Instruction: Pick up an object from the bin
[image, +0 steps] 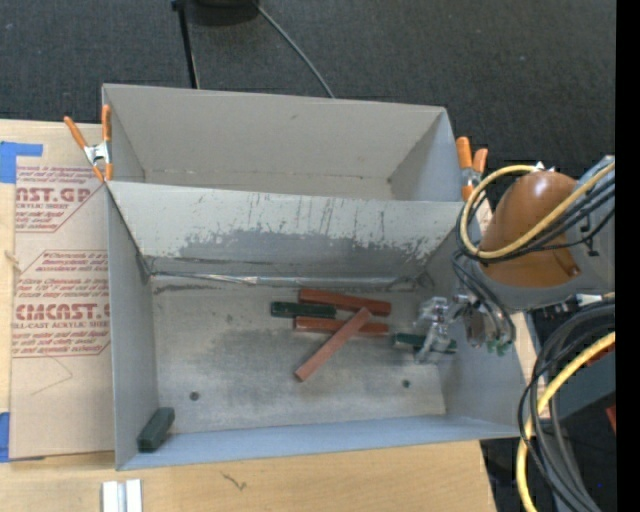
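Observation:
My gripper (432, 338) hangs low at the right side of the bin floor, just right of a small heap of sticks. A dark green piece (406, 343) lies at its fingertips, touching or between them; I cannot tell which. A long reddish-brown stick (332, 345) lies diagonally across the heap. Behind it lie another reddish-brown stick (343, 300) and a dark green stick (300, 311), both flat on the floor.
A dark green block (155, 428) sits alone in the bin's near left corner. The arm with its orange cover and yellow cables leans over the bin's right wall. The sloped back wall rises behind the sticks.

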